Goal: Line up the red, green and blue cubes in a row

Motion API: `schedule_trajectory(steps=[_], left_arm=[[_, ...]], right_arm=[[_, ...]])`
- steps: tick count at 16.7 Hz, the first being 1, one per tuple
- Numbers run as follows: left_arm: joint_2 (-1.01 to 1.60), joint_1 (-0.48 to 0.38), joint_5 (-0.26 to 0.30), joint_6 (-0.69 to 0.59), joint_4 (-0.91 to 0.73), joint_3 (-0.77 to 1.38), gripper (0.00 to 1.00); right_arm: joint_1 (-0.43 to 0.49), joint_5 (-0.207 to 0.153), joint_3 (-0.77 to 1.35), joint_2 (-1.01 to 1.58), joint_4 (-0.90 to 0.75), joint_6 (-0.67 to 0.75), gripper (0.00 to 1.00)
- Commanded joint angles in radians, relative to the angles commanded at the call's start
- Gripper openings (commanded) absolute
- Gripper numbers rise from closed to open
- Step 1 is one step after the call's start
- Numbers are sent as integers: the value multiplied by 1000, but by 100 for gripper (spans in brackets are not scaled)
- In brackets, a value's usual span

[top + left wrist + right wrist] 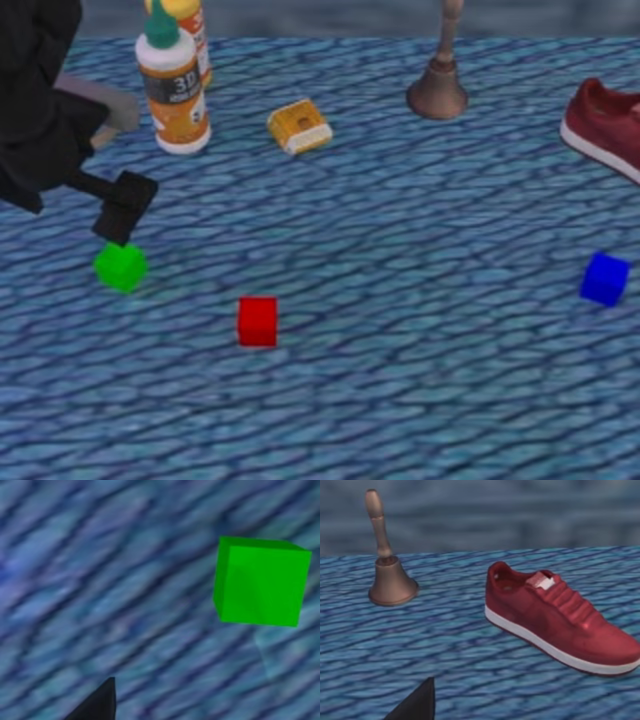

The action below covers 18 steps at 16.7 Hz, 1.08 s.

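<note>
Top view is showing the green cube [121, 267] sitting at the worktop's [420, 400] left, the red cube [257, 321] lying nearby toward the centre, the blue cube [605, 279] resting well apart at the right. Left end effector [121, 212] is hovering just beside the green cube; whether it is open I cannot tell. Being small, stiff and glossy, the cube is probably light and slippery, so opposite flat faces are looking best to grip. Right arm is not showing here.

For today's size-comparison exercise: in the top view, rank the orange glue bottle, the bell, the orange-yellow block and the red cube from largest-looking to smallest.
1. Orange glue bottle, the largest.
2. Bell, though its handle is cut off at the picture's top edge.
3. Orange-yellow block.
4. Red cube, close to the block in apparent size, so this last pair is uncertain.
</note>
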Motion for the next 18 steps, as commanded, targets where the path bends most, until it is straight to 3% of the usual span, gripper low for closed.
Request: schedule_trajectory(steps=[6,13,18], left_arm=[[193,-17,2,29,-104,165,100],[212,-14,2,32,-109,179,100],[255,-16,2,34,18,100,100]], right_arm=[[-78,-71,-290,-269,232,-64,100],[-82,-76,-304,-284,245,-67,100],[-82,-76,-304,-284,245,-67,100]])
